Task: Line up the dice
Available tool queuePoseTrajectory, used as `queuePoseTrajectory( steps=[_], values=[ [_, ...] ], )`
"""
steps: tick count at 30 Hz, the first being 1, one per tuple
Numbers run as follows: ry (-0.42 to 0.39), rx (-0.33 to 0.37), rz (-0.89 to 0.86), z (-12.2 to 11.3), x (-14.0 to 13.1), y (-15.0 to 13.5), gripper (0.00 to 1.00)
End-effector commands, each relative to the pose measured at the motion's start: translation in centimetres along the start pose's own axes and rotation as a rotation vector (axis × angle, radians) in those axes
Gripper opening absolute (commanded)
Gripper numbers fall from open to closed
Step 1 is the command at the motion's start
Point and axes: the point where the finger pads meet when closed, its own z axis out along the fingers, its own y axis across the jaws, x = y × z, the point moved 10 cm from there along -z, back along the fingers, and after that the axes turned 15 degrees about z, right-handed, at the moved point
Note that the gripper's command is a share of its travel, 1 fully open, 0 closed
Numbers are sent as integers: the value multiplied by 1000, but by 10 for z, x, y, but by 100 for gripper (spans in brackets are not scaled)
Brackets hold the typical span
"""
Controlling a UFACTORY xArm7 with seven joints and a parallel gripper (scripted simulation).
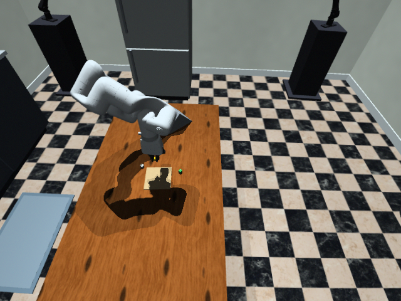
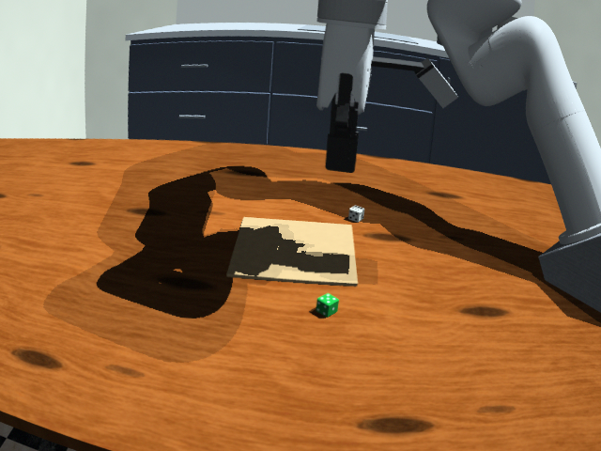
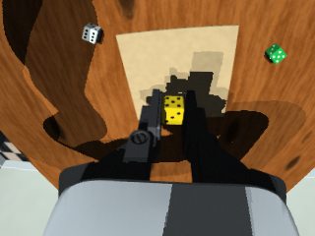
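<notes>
- The claw [image 3: 172, 113] is clenched on the yellow die [image 3: 173, 109], hanging well above the surface [image 2: 291, 379] near the mat [image 2: 339, 233] edge closest to the base.
- Judged step: carry it over the mat, lower it level so its showing face stays up, and leave room for a line running away from the base.
- The white die [image 2: 356, 212] and green die [image 2: 327, 304] lie off the mat on opposite sides; neither blocks the descent.
</notes>
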Motion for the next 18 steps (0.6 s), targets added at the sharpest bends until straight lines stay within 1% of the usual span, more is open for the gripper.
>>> queuePoseTrajectory(
  steps=[1, 13, 18],
  values=[
    [1, -1, -57, -1, 7, 7, 11],
    [1, -1, -57, -1, 7, 7, 11],
    [1, -1, -57, 6, 7, 7, 11]
  ],
)
